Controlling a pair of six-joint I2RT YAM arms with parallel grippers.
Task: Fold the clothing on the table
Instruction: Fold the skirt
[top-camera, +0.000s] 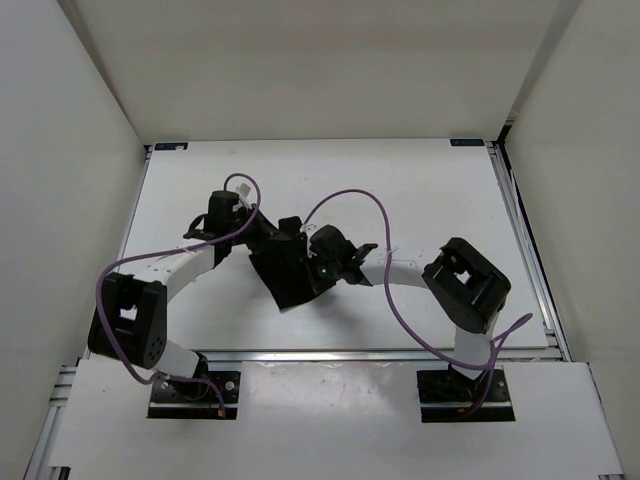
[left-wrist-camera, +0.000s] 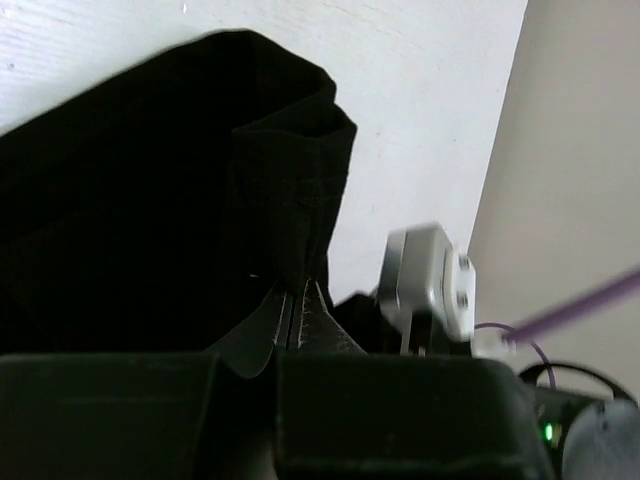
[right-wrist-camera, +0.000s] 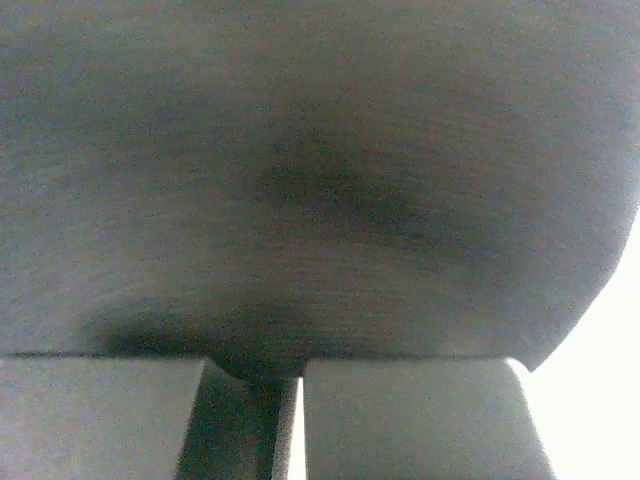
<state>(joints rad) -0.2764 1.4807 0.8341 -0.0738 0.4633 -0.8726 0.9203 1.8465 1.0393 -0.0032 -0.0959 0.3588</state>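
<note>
Both pincers were clamped on the clothing (left-wrist-camera: 150, 200), left gripper (left-wrist-camera: 297, 318) pinching a bunched edge at its tips, right gripper (right-wrist-camera: 290, 385) pressed into cloth, likely to draw a fold across the table (top-camera: 420, 190).

i note the clothing (top-camera: 288, 285) bunched at the middle of the table (top-camera: 420, 190), left gripper (top-camera: 272, 237) at its rear left edge, right gripper (top-camera: 308, 262) at its right, both touching it.
</note>
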